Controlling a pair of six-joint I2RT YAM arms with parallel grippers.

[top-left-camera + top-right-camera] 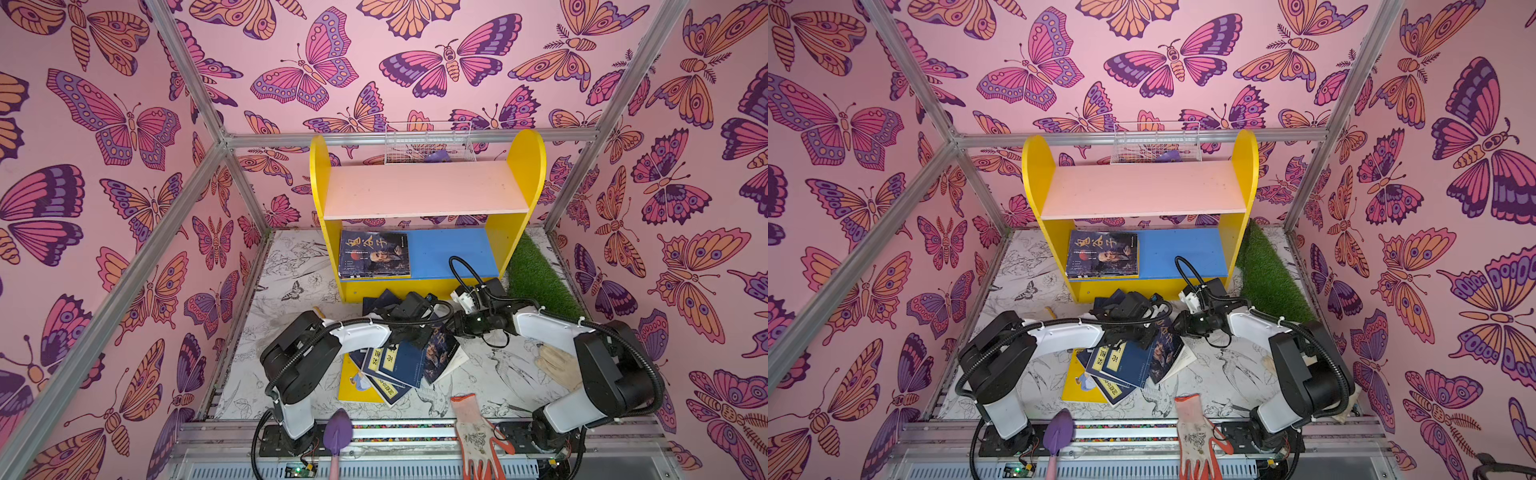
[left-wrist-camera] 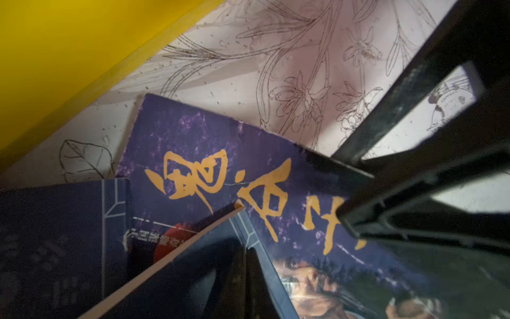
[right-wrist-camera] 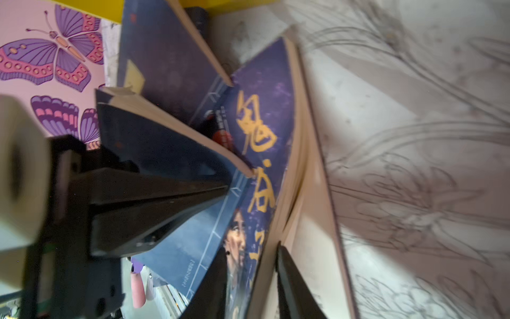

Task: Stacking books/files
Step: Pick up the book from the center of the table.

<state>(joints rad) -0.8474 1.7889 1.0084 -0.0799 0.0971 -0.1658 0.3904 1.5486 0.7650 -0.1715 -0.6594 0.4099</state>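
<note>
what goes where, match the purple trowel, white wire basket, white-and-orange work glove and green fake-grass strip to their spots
1 purple trowel
2 white wire basket
3 white-and-orange work glove
4 green fake-grass strip

a by the right arm's base
b behind the pink shelf board
c by the left arm's base
d beside the yellow bookcase

Pairs: 1-c, 2-b, 3-a, 4-d

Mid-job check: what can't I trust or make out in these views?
- Book pile: count unknown in both top views; the left arm and overlapping covers hide it.
- Right pincer: right wrist view is blurred, so contact with the portrait book is unclear.
- Purple item in the wire basket: too small in top views.
</note>
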